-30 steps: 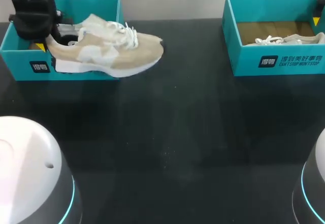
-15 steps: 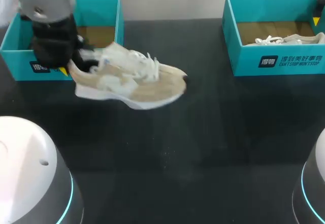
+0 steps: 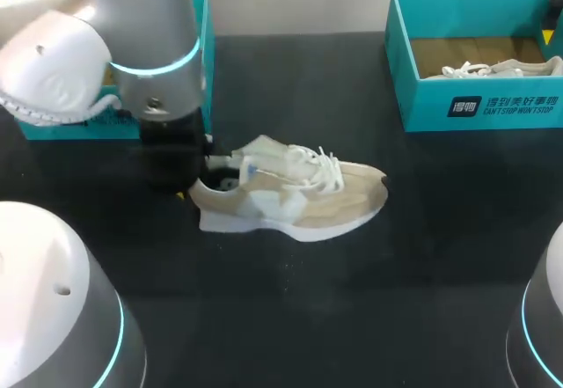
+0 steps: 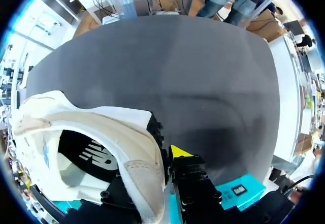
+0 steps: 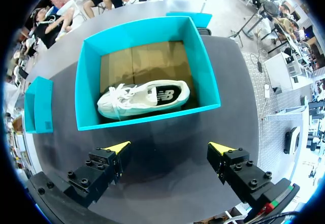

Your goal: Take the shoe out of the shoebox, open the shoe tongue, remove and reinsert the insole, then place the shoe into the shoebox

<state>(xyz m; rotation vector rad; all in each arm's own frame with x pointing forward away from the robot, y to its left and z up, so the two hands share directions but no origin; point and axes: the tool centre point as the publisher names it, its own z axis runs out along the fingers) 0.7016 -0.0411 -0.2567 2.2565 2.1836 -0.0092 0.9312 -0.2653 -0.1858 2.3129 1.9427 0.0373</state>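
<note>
1. One step looks done: the shoe (image 3: 290,196) is out of the left shoebox (image 3: 205,54) and is held well above the table (image 3: 352,300), near its middle.
2. Left gripper (image 3: 198,187) pinches the heel collar, one finger inside and one outside.
3. Right gripper (image 5: 169,150) hangs spread wide above the right shoebox (image 5: 86,82), holding nothing.
4. Left to do, I judge: opening the tongue, taking the insole out and putting it back, then reboxing.

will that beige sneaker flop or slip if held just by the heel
Probably light: the beige-and-white mesh sneaker looks level with the left gripper pinching its heel collar. That soft collar may buckle, and the toe sag.
</note>
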